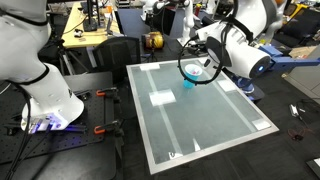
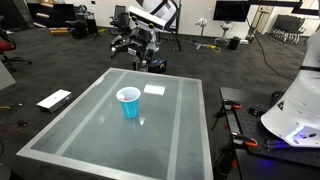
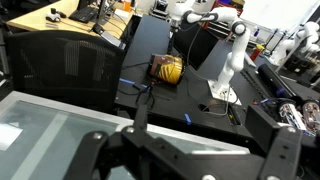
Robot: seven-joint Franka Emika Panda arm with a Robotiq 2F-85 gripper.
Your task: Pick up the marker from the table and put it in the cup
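The light-blue cup (image 1: 188, 84) (image 2: 129, 102) stands upright on the pale grey-green table (image 1: 200, 125) (image 2: 110, 135), toward its far half. My gripper (image 1: 199, 43) (image 2: 138, 54) hangs above the table's far edge, beyond the cup and apart from it. In the wrist view my gripper (image 3: 190, 160) shows as dark finger links spread wide with nothing between them, and it looks open. A corner of the table (image 3: 40, 130) shows at the lower left of that view. The marker does not show in any view.
White tape patches (image 1: 162, 97) (image 2: 154, 89) lie on the tabletop. A black chair (image 3: 70, 65) and a yellow-and-black device (image 3: 168, 70) (image 1: 152, 41) stand past the far edge. A white robot base (image 1: 40, 85) (image 2: 295, 110) stands beside the table. A white box (image 2: 54, 99) lies on the floor.
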